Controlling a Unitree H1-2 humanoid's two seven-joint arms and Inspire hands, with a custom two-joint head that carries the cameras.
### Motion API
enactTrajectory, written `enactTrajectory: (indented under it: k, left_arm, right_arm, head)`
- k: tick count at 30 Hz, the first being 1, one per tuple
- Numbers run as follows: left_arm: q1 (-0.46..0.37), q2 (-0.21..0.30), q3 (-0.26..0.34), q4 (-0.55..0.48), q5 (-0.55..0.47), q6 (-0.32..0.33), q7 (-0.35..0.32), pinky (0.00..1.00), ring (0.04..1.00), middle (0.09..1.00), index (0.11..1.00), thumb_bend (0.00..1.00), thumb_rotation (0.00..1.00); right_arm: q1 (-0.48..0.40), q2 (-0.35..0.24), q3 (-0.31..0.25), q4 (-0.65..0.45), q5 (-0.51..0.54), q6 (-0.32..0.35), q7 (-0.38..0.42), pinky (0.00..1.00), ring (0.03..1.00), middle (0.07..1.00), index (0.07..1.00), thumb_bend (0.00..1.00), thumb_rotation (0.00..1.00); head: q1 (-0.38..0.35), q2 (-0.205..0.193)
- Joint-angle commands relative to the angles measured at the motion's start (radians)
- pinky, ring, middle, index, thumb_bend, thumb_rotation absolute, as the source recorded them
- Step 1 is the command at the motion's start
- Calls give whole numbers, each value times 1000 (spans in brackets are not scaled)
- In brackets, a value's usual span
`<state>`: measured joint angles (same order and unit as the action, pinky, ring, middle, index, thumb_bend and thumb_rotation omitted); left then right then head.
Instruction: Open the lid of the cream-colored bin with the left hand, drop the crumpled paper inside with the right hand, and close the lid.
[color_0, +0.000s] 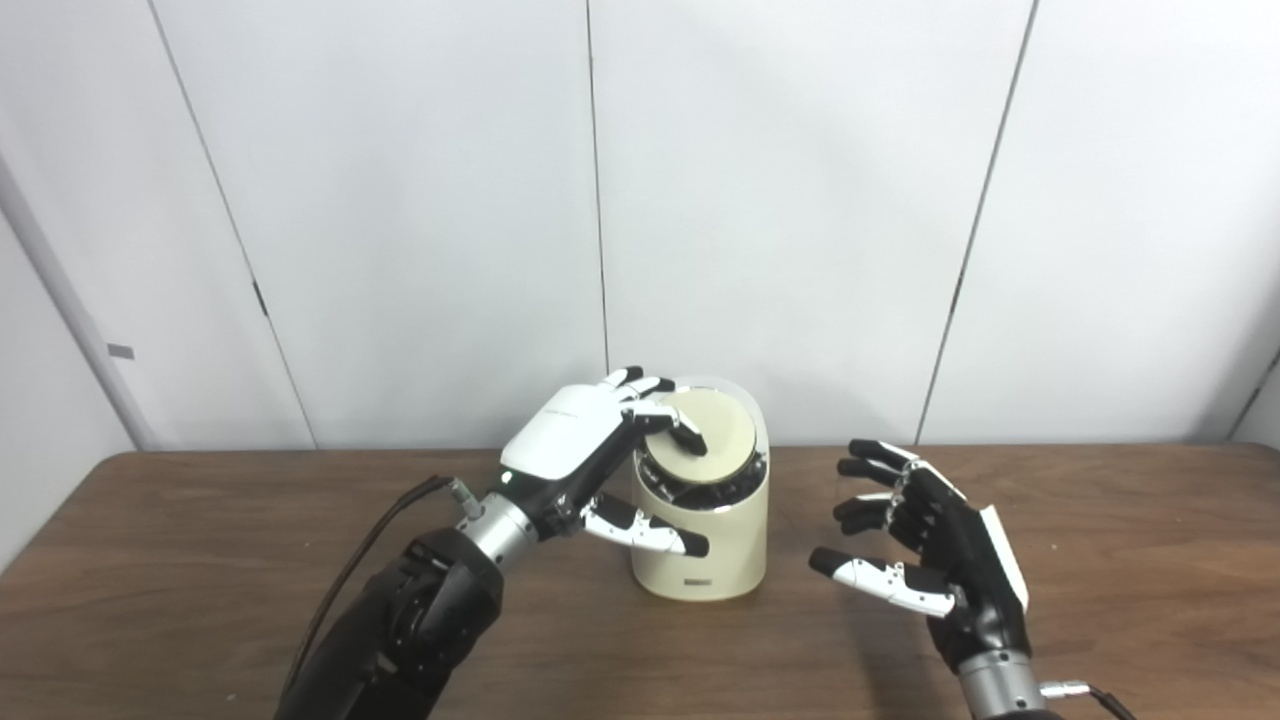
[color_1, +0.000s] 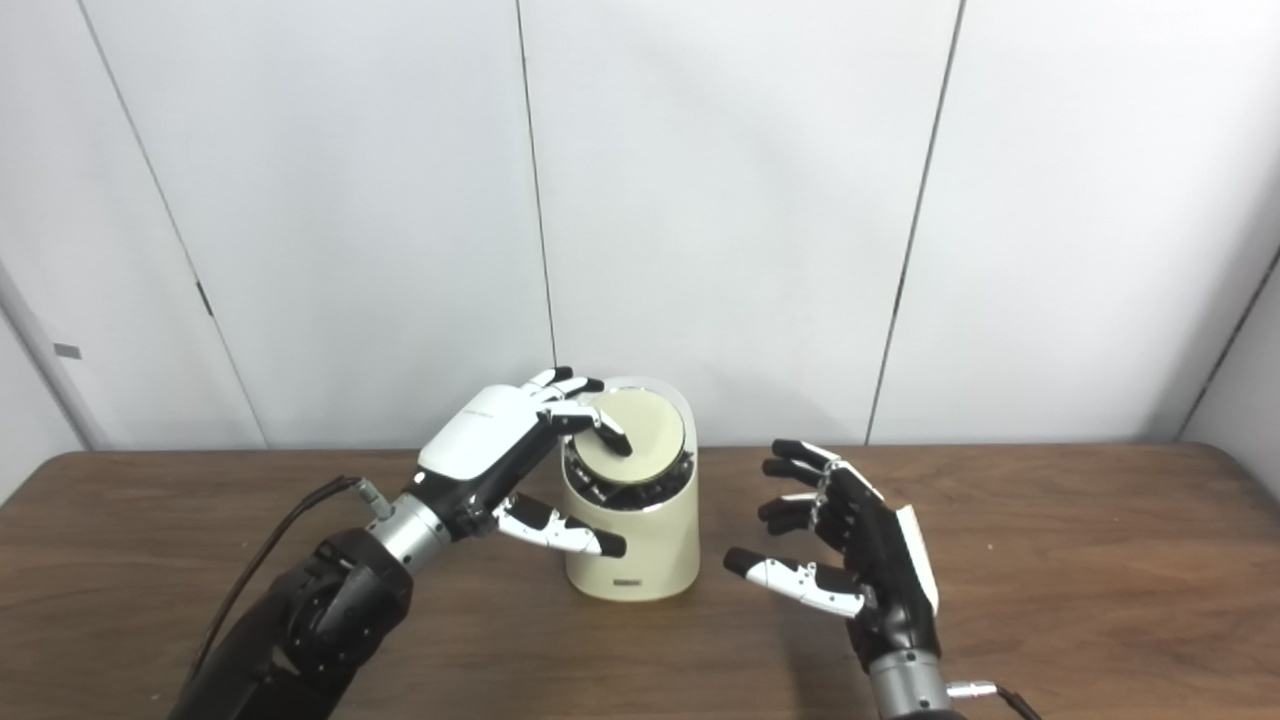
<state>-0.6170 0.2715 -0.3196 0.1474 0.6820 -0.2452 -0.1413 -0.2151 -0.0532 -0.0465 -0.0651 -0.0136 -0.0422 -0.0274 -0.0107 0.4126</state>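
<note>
Fingers, left hand (color_0: 572, 440): mine reach over the cream bin (color_0: 705, 540), one fingertip pressing on the round lid (color_0: 712, 432), the others curled at its far-left rim; I grip nothing.
Thumb, left: it stretches across the front of the bin's wall, just below the rim, touching or almost touching; I cannot tell which.
Fingers, right hand (color_1: 860, 550): mine are part open and curved, palm turned toward the bin, holding nothing.
Right hand, place: it hovers above the table (color_0: 200, 560), near the bin's right side but apart from it.
Bin: it stands upright on the wooden table, centre frame, between my two hands.
Lid: it sits tilted toward me, with a dark gap showing under its front edge.
Crumpled paper: I cannot see it in either view.
Backdrop: pale wall panels (color_0: 780, 200) rise behind the table.
</note>
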Motion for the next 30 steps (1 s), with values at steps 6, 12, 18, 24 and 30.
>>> enactTrajectory:
  k: [6, 12, 18, 24, 30]
  left_arm:
    - [-37, 30, -26, -13, 94, -44, 46, 1000, 910, 702, 687, 912, 409]
    - [-45, 50, -63, -14, 216, -6, 35, 998, 938, 732, 723, 910, 393]
    - [-53, 63, -94, -18, 292, 35, -11, 1000, 964, 751, 750, 908, 437]
    - [-58, 64, -108, -23, 293, 81, -96, 1000, 943, 738, 742, 921, 492]
    - [-68, 71, -129, -28, 287, 121, -191, 1000, 925, 738, 735, 927, 550]
  right_arm:
    - [-29, 2, 2, -45, 3, -17, 1, 513, 540, 706, 720, 730, 18]
    - [-27, 2, 2, -49, 1, -17, 1, 514, 542, 700, 717, 732, 31]
    - [-25, -4, 0, -45, 6, -31, 6, 492, 544, 707, 722, 734, 41]
    - [-22, -8, -1, -50, 11, -33, 10, 467, 545, 709, 725, 736, 72]
    - [-21, -5, -2, -54, 9, -25, 5, 471, 545, 707, 723, 730, 62]
  head:
    - [-3, 8]
    - [-3, 13]
    - [-3, 20]
    - [-3, 26]
    - [-3, 26]
